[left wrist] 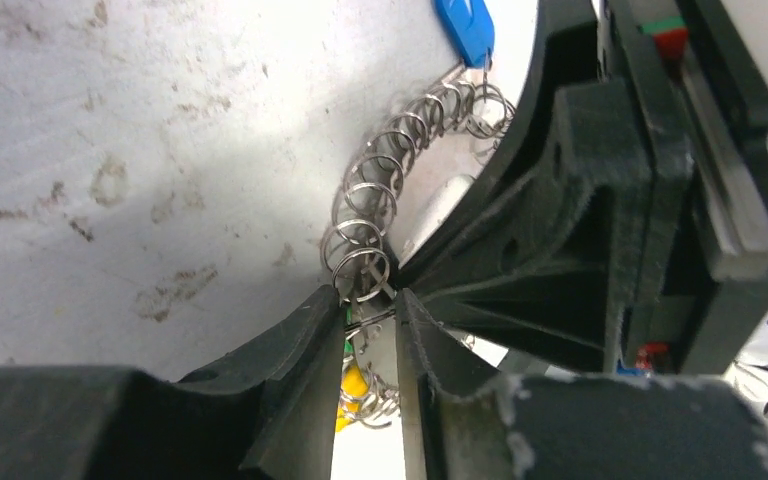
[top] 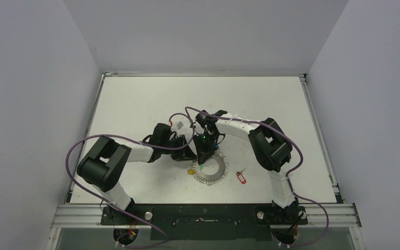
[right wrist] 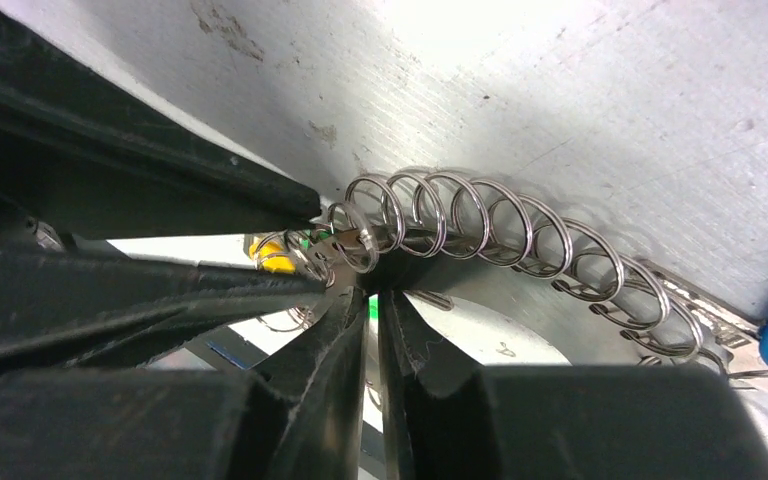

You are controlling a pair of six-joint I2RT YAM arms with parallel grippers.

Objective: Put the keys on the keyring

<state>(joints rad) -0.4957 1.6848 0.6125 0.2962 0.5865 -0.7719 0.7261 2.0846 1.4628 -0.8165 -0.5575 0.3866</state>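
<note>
The keyring [top: 217, 171] lies flat toward the near middle of the surface. It is a stiff, light plate whose thin wire loops look springy and slippery, so I judge a single loop is best pinched low, close to the plate. My left hand [left wrist: 370, 300] is opening at one loop, and my right hand [right wrist: 370, 295] is nearly closed beside it, gripping or not I cannot tell. Only the overhead view shows the red-tagged key [top: 241, 177] loose just right of the ring, and all three views show the blue tag [left wrist: 465, 25] at the loops.

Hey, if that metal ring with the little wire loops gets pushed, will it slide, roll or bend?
The ring lies flat on the table, so it would probably slide, not roll. Its plate looks stiff; the loops seem loose and may snag.
</note>
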